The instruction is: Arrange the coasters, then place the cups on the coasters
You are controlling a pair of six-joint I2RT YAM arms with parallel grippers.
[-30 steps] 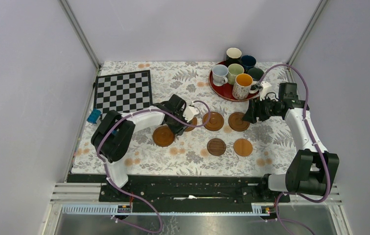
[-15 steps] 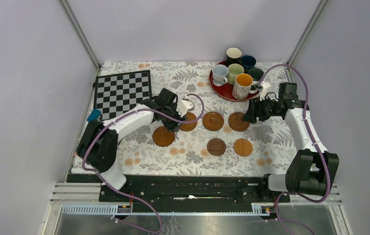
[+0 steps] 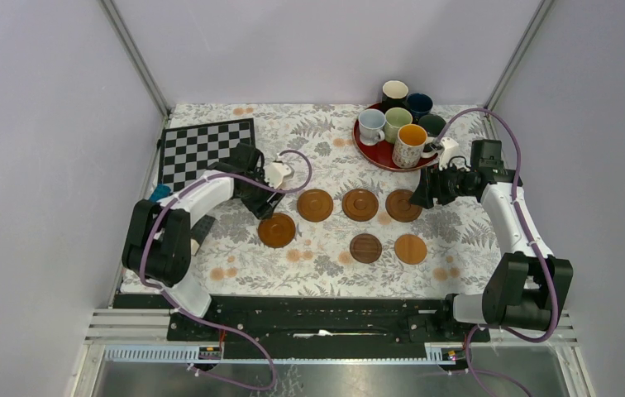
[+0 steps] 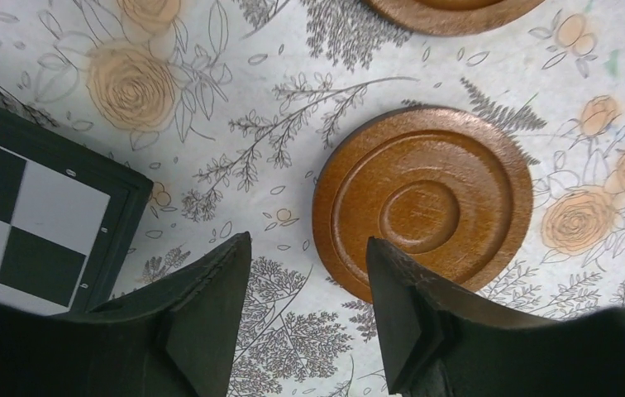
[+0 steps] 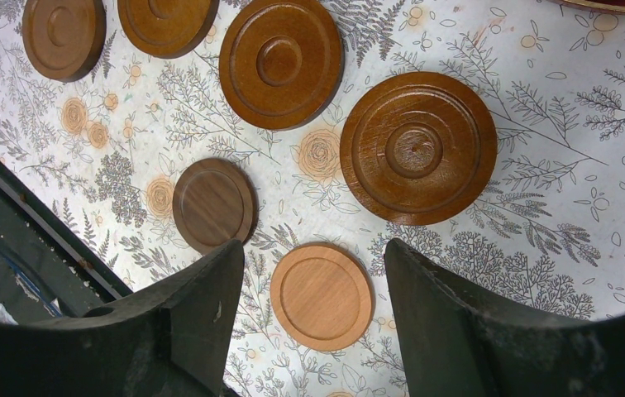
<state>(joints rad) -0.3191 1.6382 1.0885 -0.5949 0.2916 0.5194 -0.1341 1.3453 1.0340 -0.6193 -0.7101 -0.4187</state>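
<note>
Left wrist view: the left gripper [image 4: 309,318] stands parted and empty, one finger [image 4: 408,331] hiding part of a ringed coaster [image 4: 425,203]; the chessboard [image 4: 28,223] is cut off at left. Right wrist view: the right gripper [image 5: 305,310] gapes empty above the coasters [image 5: 280,62], two cut off at the top edge. Top external view, upper right: six mugs [image 3: 398,122] crowd the red tray [image 3: 373,151], overlapping one another.

Floral tablecloth [image 3: 326,256] covers the whole table. A checkerboard [image 3: 208,153] sits far left, with a little blue thing [image 3: 158,196] just off its near corner. Round red tray [image 3: 373,155] far right.
</note>
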